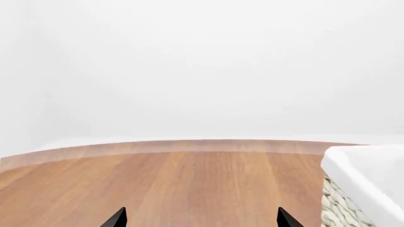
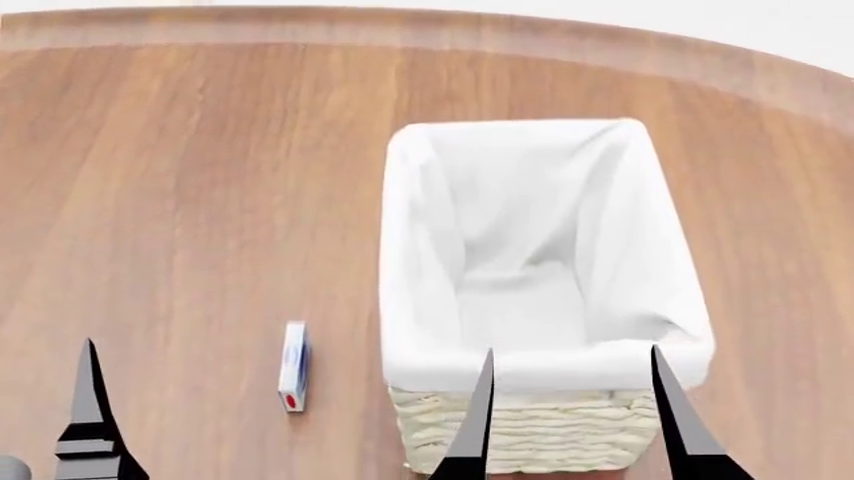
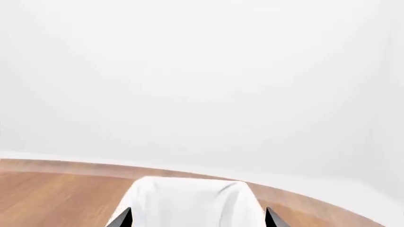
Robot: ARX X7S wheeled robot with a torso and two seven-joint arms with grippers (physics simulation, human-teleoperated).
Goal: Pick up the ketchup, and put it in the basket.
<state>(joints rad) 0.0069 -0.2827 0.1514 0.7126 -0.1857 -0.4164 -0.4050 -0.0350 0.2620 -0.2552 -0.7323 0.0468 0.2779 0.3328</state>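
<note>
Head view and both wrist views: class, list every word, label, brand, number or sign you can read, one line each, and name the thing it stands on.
No text can be read in any view.
Small white box on the wooden table: blue and red markings, too small and blurred to read.
Basket: plain white liner, no label.
Left pincer and right pincer: no markings visible.

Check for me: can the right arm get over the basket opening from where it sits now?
Probably yes. The right gripper sits open and empty at the near end of the basket, and nothing stands between its fingertips and the open liner. No ketchup shows in any view, though.
</note>
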